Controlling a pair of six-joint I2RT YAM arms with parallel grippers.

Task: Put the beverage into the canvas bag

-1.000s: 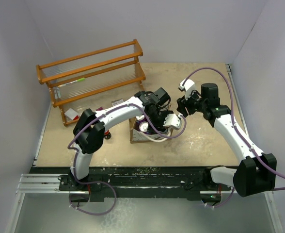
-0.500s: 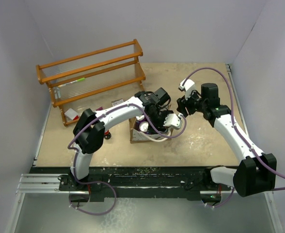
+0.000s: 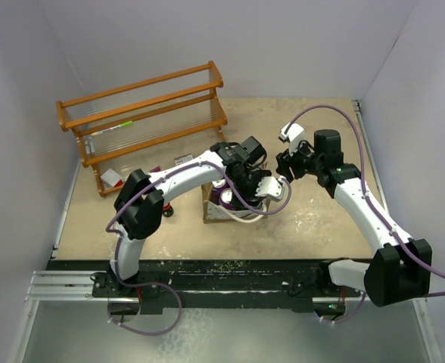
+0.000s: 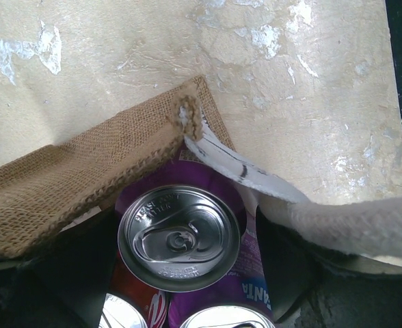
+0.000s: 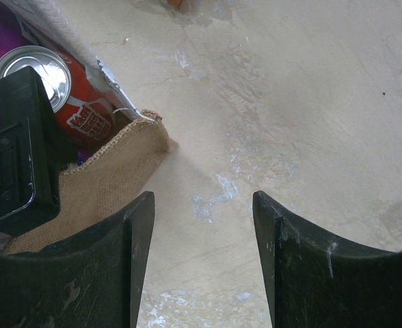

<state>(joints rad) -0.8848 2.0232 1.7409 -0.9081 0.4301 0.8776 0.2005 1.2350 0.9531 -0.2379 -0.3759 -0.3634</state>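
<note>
When counted across all views, the scene holds one canvas bag [image 4: 85, 171], two arms, one wooden rack [image 3: 143, 113] and at least four visible cans. The left wrist view shows a purple can [image 4: 179, 236] with a silver lid, a red can [image 4: 136, 304] at its near left, and a second purple can [image 4: 228, 318] at the lower edge.

Compared with one second ago, both arms keep the same posture in the top view. The only visible change is at the bag mouth: a pale round lid there has shifted slightly.

The bag is a small boxy tote of coarse tan-brown weave with a pale lining. A white rope handle [image 4: 351, 225] lies across its near edge. It stands mouth-up near the middle of the table [image 3: 298, 227], on the near side of the rack's right end.

The left gripper [image 4: 180, 225] is lowered into the bag, one finger on each side of the first purple can. Whether the fingers press on the can cannot be told. The right gripper [image 5: 202, 198] stands released just right of the bag, above bare table, nothing between its fingers.
</note>
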